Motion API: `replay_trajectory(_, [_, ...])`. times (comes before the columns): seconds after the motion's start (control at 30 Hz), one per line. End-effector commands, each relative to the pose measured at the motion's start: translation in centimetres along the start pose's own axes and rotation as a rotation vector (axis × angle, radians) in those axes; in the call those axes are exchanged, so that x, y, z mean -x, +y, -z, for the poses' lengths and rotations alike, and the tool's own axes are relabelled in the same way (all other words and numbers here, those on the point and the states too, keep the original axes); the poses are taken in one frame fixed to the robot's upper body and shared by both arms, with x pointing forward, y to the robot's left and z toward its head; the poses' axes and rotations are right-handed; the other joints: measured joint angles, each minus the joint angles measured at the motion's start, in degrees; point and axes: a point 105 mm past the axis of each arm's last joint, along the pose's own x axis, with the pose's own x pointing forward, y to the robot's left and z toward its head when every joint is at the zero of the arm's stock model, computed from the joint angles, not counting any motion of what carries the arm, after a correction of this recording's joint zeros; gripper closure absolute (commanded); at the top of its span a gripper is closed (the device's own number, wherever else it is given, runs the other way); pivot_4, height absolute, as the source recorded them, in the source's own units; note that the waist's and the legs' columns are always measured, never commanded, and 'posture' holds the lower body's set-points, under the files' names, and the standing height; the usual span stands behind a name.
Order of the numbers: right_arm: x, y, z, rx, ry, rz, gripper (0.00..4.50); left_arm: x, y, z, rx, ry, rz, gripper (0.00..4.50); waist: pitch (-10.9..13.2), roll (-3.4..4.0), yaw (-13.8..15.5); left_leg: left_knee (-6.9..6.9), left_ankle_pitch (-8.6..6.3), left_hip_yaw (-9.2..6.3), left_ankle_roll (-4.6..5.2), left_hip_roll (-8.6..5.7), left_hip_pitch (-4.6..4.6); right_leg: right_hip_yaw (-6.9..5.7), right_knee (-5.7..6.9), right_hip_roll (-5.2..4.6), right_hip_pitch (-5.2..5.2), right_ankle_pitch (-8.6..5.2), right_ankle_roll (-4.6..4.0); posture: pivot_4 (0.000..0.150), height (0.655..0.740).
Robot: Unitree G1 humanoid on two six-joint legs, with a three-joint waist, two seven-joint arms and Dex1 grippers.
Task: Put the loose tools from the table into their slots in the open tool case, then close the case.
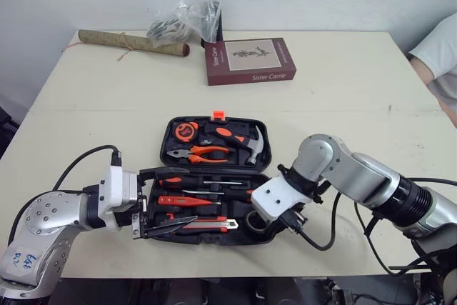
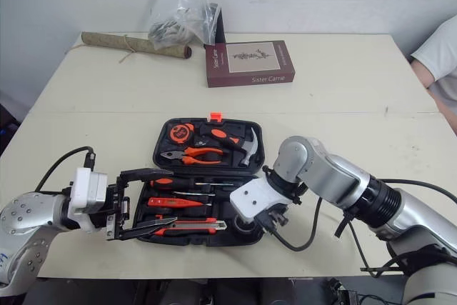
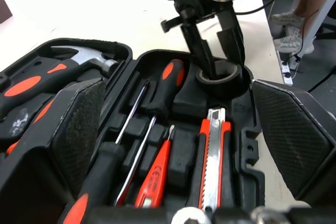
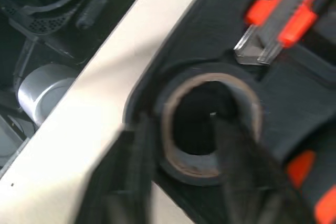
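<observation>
**Fig. Seating the roll of tape.** The open tool case (image 1: pixel 214 237) lies on the table (image 1: pixel 321 105). The roll of tape (image 3: pixel 226 81) sits in the case's near right corner, just past the blade end of the utility knife (image 3: pixel 212 161).

The right gripper (image 3: pixel 216 59) reaches down into that corner. One finger is in the roll's hole and the other is outside its wall, so the two appear pinched on the wall. The left gripper (image 1: pixel 163 200) is at the case's opposite end with its pads (image 3: pixel 79 124) spread wide and holding nothing.

*Step in hand (judged):* pressing the roll home in its round slot. To do this well, push straight down and keep the ring level, since a tilted ring is likely to wedge against the slot's edge. Part the fingers only once the roll rests flat, then lift straight up so that the inner finger does not drag the roll back out.

*Orientation:* the roll lies flat with its hole facing up, away from the case floor. Being a ring, it has no long axis, only this upright central one. The knife beside it runs along the case's length.
</observation>
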Motion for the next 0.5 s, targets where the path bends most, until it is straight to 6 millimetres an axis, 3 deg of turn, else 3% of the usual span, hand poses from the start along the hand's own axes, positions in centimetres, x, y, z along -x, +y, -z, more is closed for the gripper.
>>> replay_trajectory(0.03, [1.8, 2.0, -0.6, -0.016, -0.086, -0.068, 1.79, 0.5, -0.4, -0.9, -0.042, 0.008, -0.003, 0.0, 0.0, 0.0, 0.0, -0.01, 0.0, 0.0, 0.0, 0.0, -0.01, -0.01, 0.0, -0.02, 0.0, 0.0, 0.0, 0.15, 0.74])
replay_trajectory(0.23, [3.7, 3.1, -1.0, -0.053, -0.272, -0.075, 1.79, 1.2, -0.6, -0.6, -0.028, 0.028, -0.011, 0.0, 0.0, 0.03, -0.4, -0.02, -0.03, 0.01, -0.05, 0.13, 0.0, 0.01, -0.07, -0.05, -0.03, -0.01, -0.01, 0.15, 0.74])
replay_trajectory(0.33, [3.8, 2.1, -1.8, -0.088, -0.509, -0.037, 2.58, 1.3, -0.5, -0.6, -0.028, 0.03, -0.016, 0.0, 0.0, 0.0, -0.3, -0.04, -0.04, 0.02, -0.11, 0.19, 0.01, 0.0, -0.06, 0.0, -0.05, -0.03, -0.06, 0.15, 0.74])
replay_trajectory(0.47, [2.3, 1.1, -1.0, -0.093, -0.583, 0.048, 4.49, 1.2, -0.4, -0.5, -0.026, 0.031, -0.013, 0.0, 0.0, 0.01, -0.1, -0.04, -0.04, 0.05, -0.1, 0.12, 0.0, 0.01, -0.02, 0.05, -0.05, -0.02, -0.05, 0.15, 0.74])
replay_trajectory(0.5, [1.4, 1.0, -0.9, -0.119, -0.587, 0.052, 4.49, 1.2, -0.4, -0.5, -0.026, 0.032, -0.012, 0.0, 0.0, 0.0, 0.0, -0.04, -0.04, 0.05, -0.08, 0.1, -0.01, 0.01, -0.01, 0.04, -0.05, -0.02, -0.05, 0.15, 0.74])
